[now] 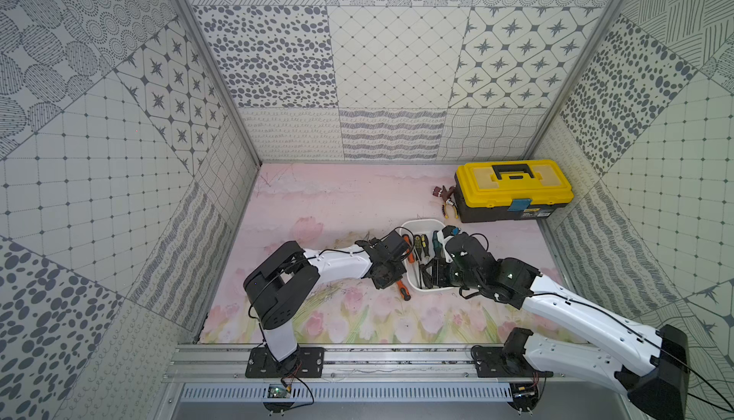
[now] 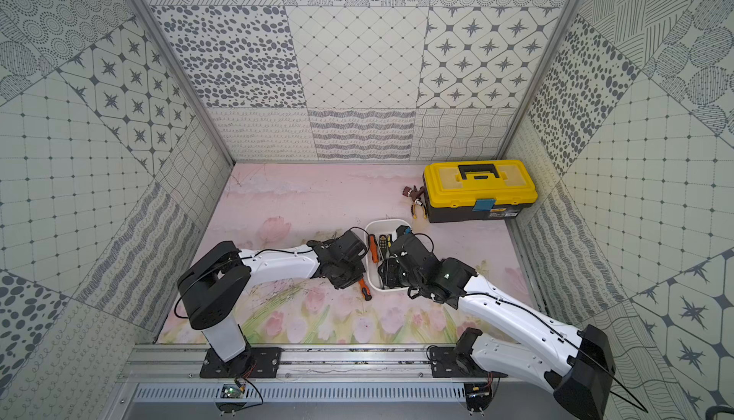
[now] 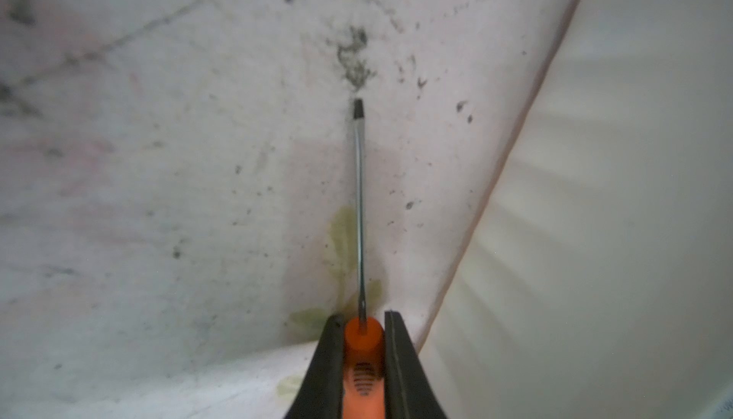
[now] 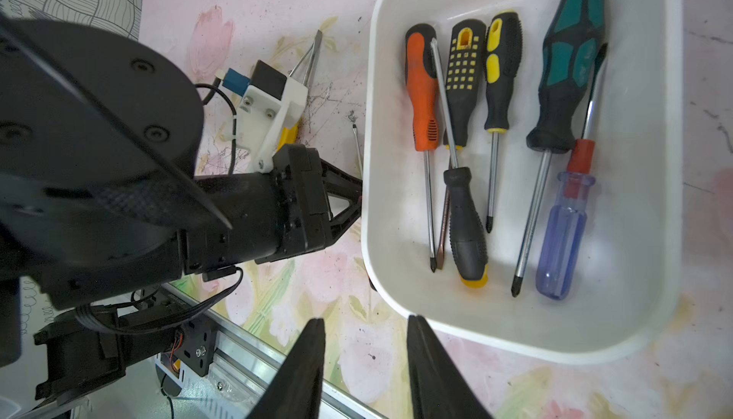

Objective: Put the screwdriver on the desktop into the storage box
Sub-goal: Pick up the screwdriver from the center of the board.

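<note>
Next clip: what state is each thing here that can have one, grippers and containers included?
left gripper: shut on the orange-handled steel screwdriver.
orange-handled steel screwdriver: held by its handle, outside the shallow white plastic storage box.
right gripper: open, empty.
shallow white plastic storage box: open-topped, holds six screwdrivers.
yellow-lidded black plastic toolbox: lid closed.

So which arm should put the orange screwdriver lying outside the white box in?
Left. The left gripper is shut on the orange screwdriver by its handle, on the desktop right beside the storage box. The right gripper is open and holds nothing.
</note>
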Motion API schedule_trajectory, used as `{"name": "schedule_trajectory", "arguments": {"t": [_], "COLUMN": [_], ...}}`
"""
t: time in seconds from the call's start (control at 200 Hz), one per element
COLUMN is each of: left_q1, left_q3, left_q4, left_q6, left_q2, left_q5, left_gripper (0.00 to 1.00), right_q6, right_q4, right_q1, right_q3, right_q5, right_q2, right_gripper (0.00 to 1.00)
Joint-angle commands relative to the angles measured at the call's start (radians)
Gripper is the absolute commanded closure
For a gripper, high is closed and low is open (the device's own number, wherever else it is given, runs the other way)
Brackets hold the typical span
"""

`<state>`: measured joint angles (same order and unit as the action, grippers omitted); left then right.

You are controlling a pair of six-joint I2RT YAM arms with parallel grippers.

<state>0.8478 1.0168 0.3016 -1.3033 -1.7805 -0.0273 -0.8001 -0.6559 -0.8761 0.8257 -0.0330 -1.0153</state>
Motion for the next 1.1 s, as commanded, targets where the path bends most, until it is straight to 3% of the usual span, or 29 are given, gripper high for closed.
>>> {"name": "schedule_trajectory", "arguments": {"t": [0.0, 0.205, 0.415, 0.485, 0.55, 0.8, 1.006, 1.096], "left_q1": [-0.003, -0.001, 0.022, 0.033, 0.041, 0.043, 0.039, 0.039], "left_q3": [-0.032, -0.025, -0.004, -0.004, -0.007, -0.017, -0.029, -0.038], "left_q4": [0.284, 0.349, 0.349, 0.331, 0.318, 0.298, 0.289, 0.280], "left_q6": [0.067, 0.112, 0.125, 0.130, 0.128, 0.136, 0.142, 0.144], "left_q2": [0.010, 0.056, 0.075, 0.079, 0.085, 0.052, 0.032, 0.027], "left_q5": [0.126, 0.216, 0.214, 0.207, 0.204, 0.196, 0.208, 0.209], "left_gripper": [1.00, 1.00, 1.00, 0.83, 0.73, 0.63, 0.64, 0.77], "right_q6": [0.007, 0.013, 0.007, 0.004, 0.004, -0.010, -0.006, -0.006], "right_q4": [0.010, 0.010, 0.011, 0.016, 0.016, 0.028, 0.025, 0.023], "right_q1": [-0.005, -0.004, -0.004, -0.004, -0.004, -0.005, -0.004, -0.004], "right_q3": [0.037, 0.036, 0.020, 0.011, 0.015, 0.014, 0.021, 0.025], "right_q5": [0.006, 0.003, 0.001, -0.006, -0.012, 0.005, -0.003, -0.003], "right_q2": [0.010, 0.011, 0.018, 0.019, 0.011, -0.012, 0.003, -0.001], "right_gripper": [0.60, 0.60, 0.60, 0.59, 0.58, 0.57, 0.56, 0.56]}}
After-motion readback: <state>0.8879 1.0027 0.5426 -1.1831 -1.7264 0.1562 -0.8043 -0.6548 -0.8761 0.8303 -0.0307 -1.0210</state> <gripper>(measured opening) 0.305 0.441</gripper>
